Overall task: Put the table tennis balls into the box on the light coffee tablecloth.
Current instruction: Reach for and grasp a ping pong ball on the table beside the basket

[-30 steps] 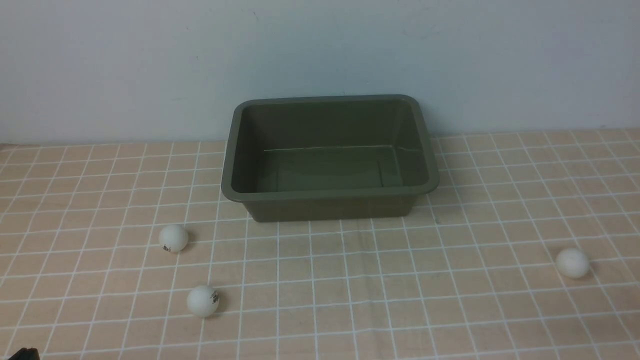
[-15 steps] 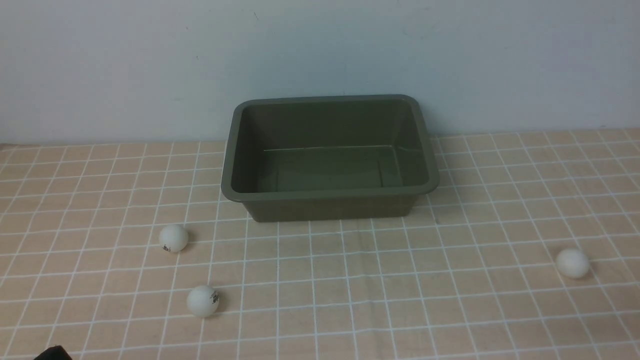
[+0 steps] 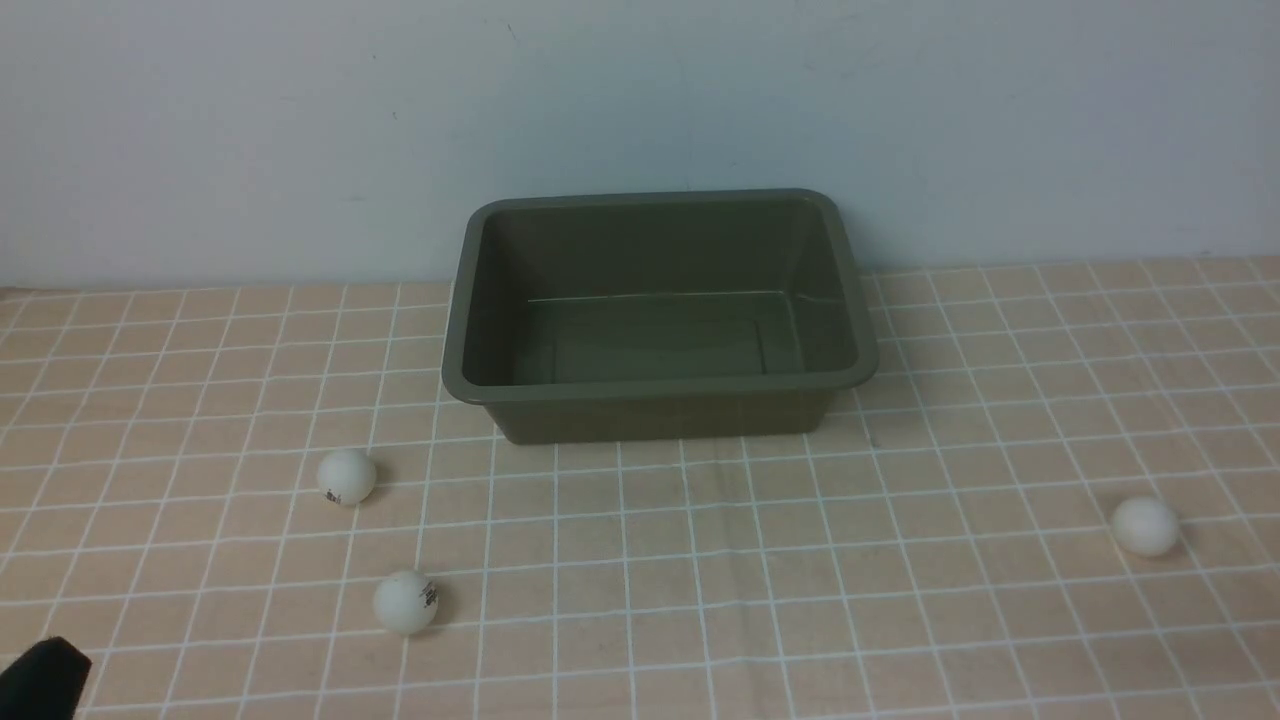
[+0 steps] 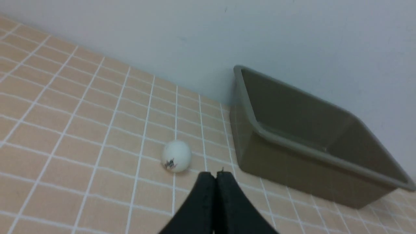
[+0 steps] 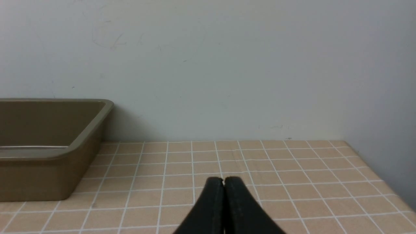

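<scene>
The olive-green box (image 3: 660, 390) stands empty at the back middle of the light coffee tablecloth (image 3: 700, 560). Three white table tennis balls lie on the cloth: one (image 3: 347, 476) left of the box's front, one (image 3: 405, 601) nearer the front, one (image 3: 1145, 526) at the right. My left gripper (image 4: 215, 174) is shut and empty, its tips a short way short of a ball (image 4: 176, 155) with a dark mark, the box (image 4: 312, 152) beside it. Only a black tip of it (image 3: 45, 675) shows in the front view. My right gripper (image 5: 223, 179) is shut and empty, with the box (image 5: 48, 156) off to one side.
A pale wall (image 3: 640, 120) rises directly behind the box. In the right wrist view the cloth ends at a table edge (image 5: 390, 188) beside a grey wall.
The black tip of my left gripper has risen further into the front view's lower left corner. The balls and the box have not moved.
</scene>
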Robot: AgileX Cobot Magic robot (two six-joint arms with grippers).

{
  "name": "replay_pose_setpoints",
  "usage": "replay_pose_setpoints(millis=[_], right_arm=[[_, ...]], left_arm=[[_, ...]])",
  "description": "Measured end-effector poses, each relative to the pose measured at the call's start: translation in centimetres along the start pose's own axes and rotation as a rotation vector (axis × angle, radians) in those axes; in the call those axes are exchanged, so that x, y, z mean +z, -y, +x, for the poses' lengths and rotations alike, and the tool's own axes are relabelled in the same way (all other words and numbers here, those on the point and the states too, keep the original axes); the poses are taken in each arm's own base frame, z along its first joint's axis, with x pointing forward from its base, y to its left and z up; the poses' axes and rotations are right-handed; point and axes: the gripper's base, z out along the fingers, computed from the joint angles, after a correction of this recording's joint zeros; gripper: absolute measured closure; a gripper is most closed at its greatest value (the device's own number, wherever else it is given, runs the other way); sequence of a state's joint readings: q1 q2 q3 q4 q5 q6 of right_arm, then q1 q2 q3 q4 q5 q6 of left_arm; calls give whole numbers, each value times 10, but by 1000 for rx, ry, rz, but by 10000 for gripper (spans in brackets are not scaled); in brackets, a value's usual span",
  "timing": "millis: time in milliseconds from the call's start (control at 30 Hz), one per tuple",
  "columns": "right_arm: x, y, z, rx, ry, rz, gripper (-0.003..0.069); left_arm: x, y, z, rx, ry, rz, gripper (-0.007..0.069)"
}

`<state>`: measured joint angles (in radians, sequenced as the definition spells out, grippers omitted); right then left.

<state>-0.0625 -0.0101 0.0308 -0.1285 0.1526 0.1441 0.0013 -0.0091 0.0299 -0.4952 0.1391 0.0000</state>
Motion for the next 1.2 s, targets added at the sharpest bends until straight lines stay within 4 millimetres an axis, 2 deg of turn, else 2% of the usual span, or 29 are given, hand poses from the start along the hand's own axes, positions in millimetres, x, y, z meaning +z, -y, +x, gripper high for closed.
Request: replay_pose_setpoints(millis=[233,333,467,533,633,733,867,900,1000,1100,1133,1167,1200], right_arm=[[0,0,0,0,0,0,678],[0,0,0,0,0,0,678],[0,0,0,0,-1,0,678],[0,0,0,0,-2,0,678],[0,0,0,0,-2,0,678],[0,0,0,0,-2,0,678],[0,0,0,0,-2,0,678],[0,0,0,0,-2,0,678],[0,0,0,0,-2,0,678],[0,0,0,0,-2,0,678],[0,0,0,0,-3,0,678],[0,0,0,0,-3,0,678],[0,0,0,0,-3,0,678]], left_arm=[[0,0,-9,-77,102,6,693],[-2,2,-17,-214,156,22,693],[-8,14,-41,-266,237,68,693],[-17,26,-63,-166,305,100,693],[-27,41,-85,46,362,113,693],[-24,54,-100,292,268,86,693],[4,63,-105,437,-68,55,693],[22,63,-103,455,-232,42,693],[52,66,-104,460,-481,33,692],[78,66,-103,446,-656,25,689],[101,68,-108,456,-756,31,671],[107,69,-108,463,-799,37,662],[124,68,-107,473,-872,45,631]])
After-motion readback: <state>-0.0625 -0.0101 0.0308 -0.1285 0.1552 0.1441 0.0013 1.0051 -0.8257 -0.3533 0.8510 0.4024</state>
